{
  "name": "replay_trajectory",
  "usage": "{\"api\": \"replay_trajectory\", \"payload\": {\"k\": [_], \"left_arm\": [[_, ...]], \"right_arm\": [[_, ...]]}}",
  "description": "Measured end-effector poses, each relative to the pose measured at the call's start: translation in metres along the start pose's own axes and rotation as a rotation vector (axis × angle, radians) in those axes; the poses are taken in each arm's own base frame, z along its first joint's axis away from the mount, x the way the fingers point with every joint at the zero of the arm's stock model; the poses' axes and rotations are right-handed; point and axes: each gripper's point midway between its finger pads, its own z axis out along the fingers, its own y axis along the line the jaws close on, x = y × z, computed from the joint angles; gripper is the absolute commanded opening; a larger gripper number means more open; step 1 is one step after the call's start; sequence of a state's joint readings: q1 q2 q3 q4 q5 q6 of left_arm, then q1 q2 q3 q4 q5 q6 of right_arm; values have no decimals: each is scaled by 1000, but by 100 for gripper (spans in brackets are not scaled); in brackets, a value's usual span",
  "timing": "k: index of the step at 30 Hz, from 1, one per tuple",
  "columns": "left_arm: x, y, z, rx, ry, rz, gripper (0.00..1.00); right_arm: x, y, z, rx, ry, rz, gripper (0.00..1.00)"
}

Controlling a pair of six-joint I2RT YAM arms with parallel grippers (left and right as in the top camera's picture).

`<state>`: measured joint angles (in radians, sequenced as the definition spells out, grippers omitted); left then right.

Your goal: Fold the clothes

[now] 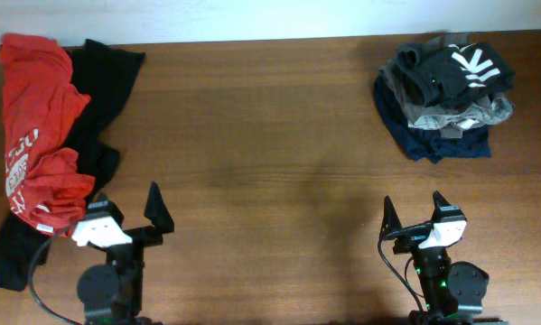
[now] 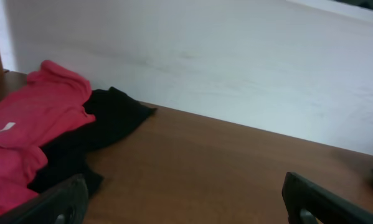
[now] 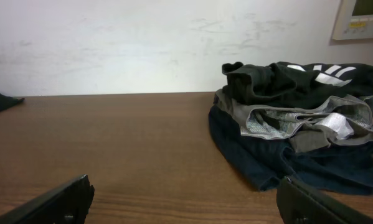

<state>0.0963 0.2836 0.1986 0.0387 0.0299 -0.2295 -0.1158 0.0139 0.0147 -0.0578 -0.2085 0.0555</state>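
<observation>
A red T-shirt (image 1: 40,126) lies crumpled over a plain black garment (image 1: 103,86) at the table's far left; both show in the left wrist view, the red one (image 2: 30,124) and the black one (image 2: 105,121). At the back right is a pile: a black T-shirt with white letters (image 1: 455,68) on a grey garment (image 1: 455,113) on a navy one (image 1: 433,140), also in the right wrist view (image 3: 298,118). My left gripper (image 1: 125,212) is open and empty near the front left. My right gripper (image 1: 415,215) is open and empty near the front right.
The brown wooden table (image 1: 270,153) spans the view, with a white wall (image 3: 142,43) behind its far edge. A pale panel (image 3: 360,18) hangs on the wall at the right.
</observation>
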Motion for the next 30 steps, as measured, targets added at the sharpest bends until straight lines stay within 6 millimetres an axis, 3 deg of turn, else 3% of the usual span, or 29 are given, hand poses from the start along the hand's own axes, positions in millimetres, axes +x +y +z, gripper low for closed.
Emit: {"api": "replay_trajectory", "payload": {"k": [17,30], "left_arm": [[55,11,-12,-12,28,-1,99],[59,5,-13,12,40,8,99]], "right_arm": [[0,0,0,0,0,0,99],[0,0,0,0,0,0,99]]}}
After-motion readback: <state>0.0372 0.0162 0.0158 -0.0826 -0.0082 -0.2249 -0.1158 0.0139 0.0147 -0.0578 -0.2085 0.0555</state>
